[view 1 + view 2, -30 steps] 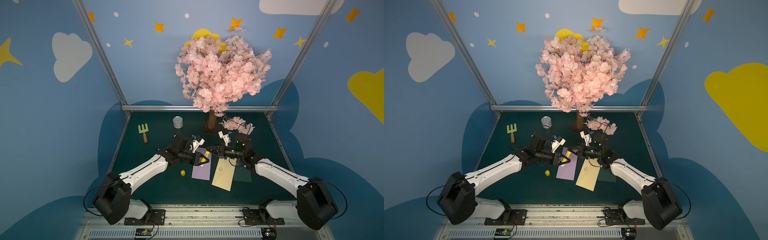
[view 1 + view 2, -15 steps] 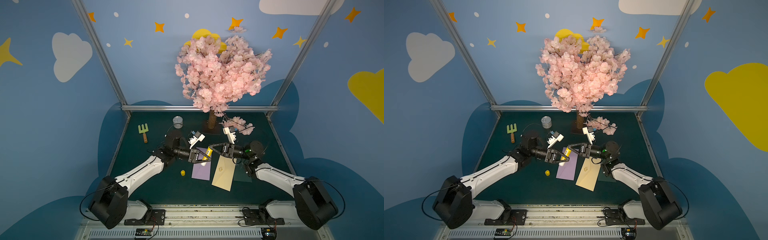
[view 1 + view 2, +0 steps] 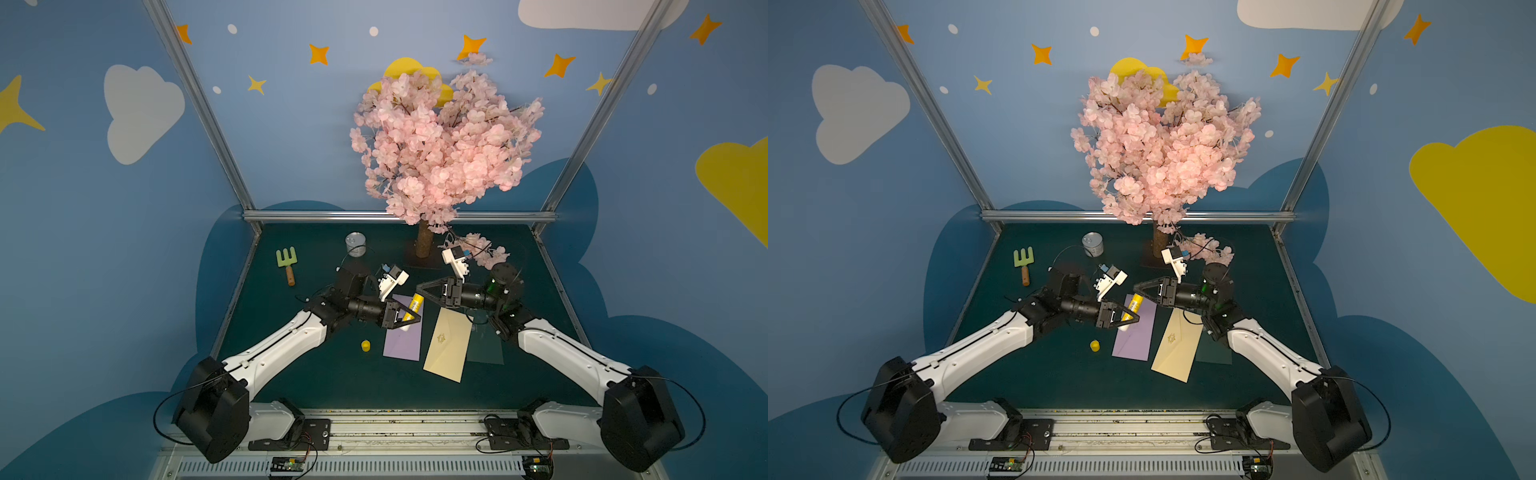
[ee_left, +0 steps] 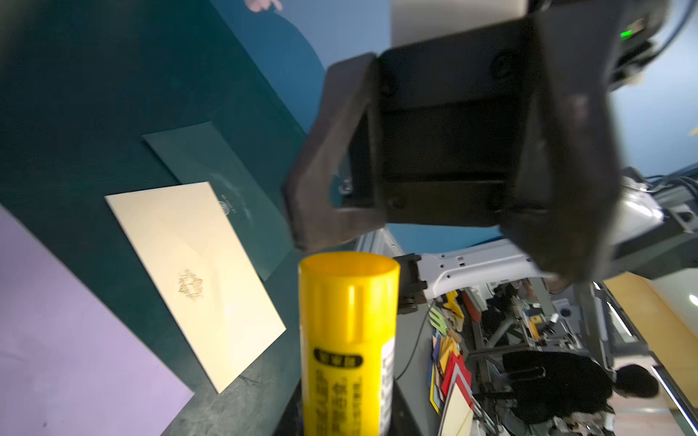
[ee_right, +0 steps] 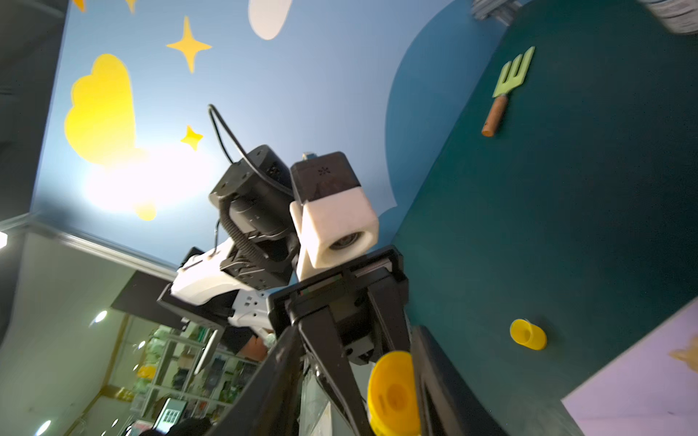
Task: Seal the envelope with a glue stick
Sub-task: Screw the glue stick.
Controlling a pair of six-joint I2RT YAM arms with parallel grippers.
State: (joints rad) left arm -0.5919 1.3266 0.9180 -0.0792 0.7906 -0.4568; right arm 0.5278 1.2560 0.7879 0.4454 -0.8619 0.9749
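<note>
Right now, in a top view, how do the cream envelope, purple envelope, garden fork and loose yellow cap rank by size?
1. cream envelope and purple envelope: about alike; the purple one is partly covered.
2. garden fork
3. yellow cap

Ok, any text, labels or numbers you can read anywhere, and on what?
Nothing can be quoted.
glue stick label: black characters, too blurred to read.
cream envelope: gold emblem, no legible words.
dark green envelope: faint round print with tiny lettering, unreadable.
</note>
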